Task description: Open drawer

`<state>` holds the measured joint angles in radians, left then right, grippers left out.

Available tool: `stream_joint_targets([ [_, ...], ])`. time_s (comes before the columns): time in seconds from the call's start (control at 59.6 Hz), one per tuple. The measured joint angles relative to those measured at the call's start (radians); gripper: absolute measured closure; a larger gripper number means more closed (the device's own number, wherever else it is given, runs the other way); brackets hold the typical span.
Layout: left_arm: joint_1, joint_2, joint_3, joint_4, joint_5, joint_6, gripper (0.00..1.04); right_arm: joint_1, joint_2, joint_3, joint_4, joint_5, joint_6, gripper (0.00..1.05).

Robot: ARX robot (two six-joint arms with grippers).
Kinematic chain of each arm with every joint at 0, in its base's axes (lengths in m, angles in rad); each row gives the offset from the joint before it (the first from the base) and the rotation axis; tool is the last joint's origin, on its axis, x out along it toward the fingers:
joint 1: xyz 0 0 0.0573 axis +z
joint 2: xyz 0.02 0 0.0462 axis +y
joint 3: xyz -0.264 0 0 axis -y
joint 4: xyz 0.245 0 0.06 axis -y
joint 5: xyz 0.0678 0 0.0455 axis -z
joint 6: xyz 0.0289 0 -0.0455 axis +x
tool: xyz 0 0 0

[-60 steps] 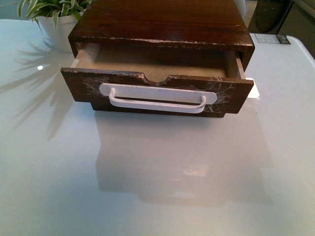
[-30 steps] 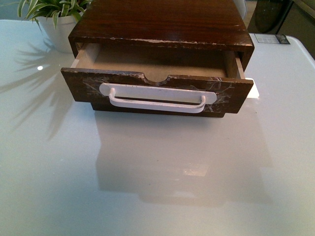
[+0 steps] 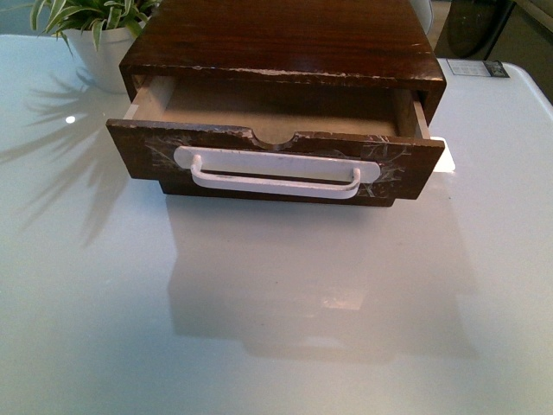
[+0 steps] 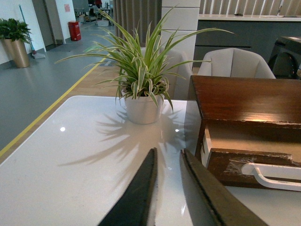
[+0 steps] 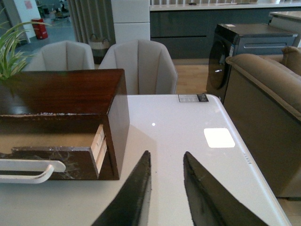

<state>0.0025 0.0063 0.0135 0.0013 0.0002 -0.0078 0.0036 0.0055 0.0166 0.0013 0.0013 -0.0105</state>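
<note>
**Drawer standing open, nothing shifting**

Drawer is sitting pulled partway out of its dark wooden cabinet in the front view, the bare inside showing behind the notched front and the white handle facing me. Comparing with the last second, I am seeing no change at all: the front is holding the same place, so I am judging the pull finished and the task essentially done. Neither of my arms is showing here.

Through the left wrist view, my left gripper is hovering over the white table, its jaws slightly parted with a narrow gap and gripping nothing. The drawer is lying off to one side of them, well apart, with the potted plant beyond their tips.

Through the right wrist view, my right gripper is likewise showing a small gap and holding nothing; the drawer's end is sitting off to the other side of these jaws, not touching.
</note>
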Motion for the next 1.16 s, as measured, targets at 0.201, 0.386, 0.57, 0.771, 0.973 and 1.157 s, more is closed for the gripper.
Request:
stream_joint_targets([
  [0.201, 0.000, 0.000, 0.000, 0.000, 0.000, 0.000, 0.43, 0.000, 0.000, 0.000, 0.000, 0.000, 0.000, 0.37],
  [0.386, 0.000, 0.000, 0.000, 0.000, 0.000, 0.000, 0.08, 0.000, 0.000, 0.000, 0.000, 0.000, 0.001, 0.07],
  [0.57, 0.000, 0.000, 0.000, 0.000, 0.000, 0.003, 0.08, 0.000, 0.000, 0.000, 0.000, 0.000, 0.000, 0.09],
  [0.771, 0.000, 0.000, 0.000, 0.000, 0.000, 0.003, 0.08, 0.000, 0.000, 0.000, 0.000, 0.000, 0.001, 0.09],
  [0.973, 0.000, 0.000, 0.000, 0.000, 0.000, 0.003, 0.08, 0.000, 0.000, 0.000, 0.000, 0.000, 0.001, 0.09],
  [1.157, 0.000, 0.000, 0.000, 0.000, 0.000, 0.003, 0.08, 0.000, 0.000, 0.000, 0.000, 0.000, 0.000, 0.09],
])
